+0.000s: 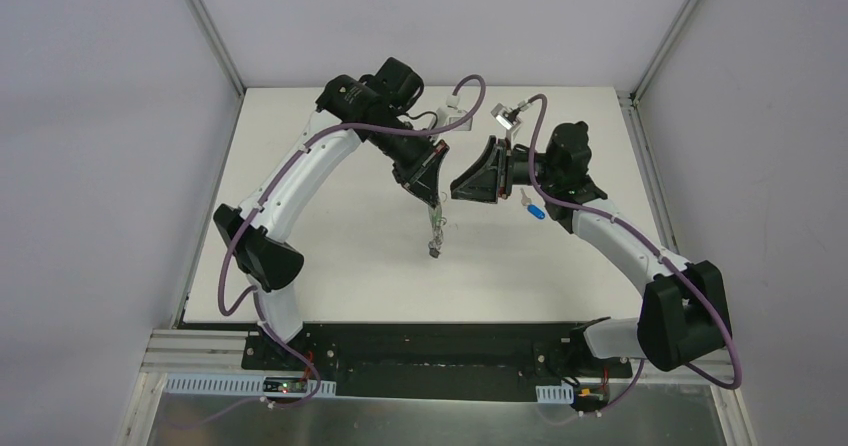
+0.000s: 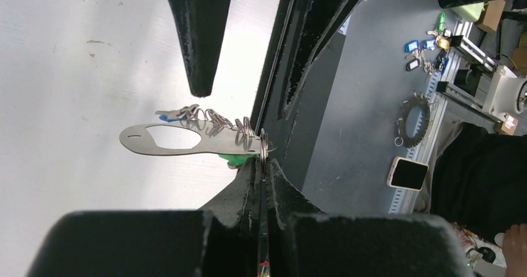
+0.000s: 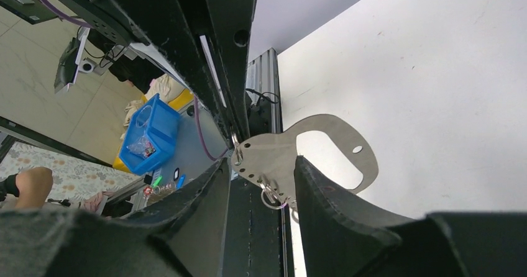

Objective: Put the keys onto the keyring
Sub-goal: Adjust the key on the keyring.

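Top view: the left end effector (image 1: pixel 432 188) is pinched together on the upper end of the keyring (image 1: pixel 436 234), which hangs straight below it over the table (image 1: pixel 330 266). The right end effector (image 1: pixel 462 188) stands just beside it, fingers apart. The blue key (image 1: pixel 534 209) lies on the table behind that end effector, by its wrist.

Left wrist view: the fingers are clamped on one small metal ring. The pale plate of the keyring (image 2: pixel 214 145) stretches ahead of the fingertips, linked rings along its upper edge. The green key (image 2: pixel 235 159) sits right at the fingertips, probably already threaded on.

Right wrist view: the plate (image 3: pixel 273 153) lies between the parted fingers, unclamped.

The blue key likely comes later. The right end effector should move in to the left fingertips and close on the keyring there, while the left holds steady.
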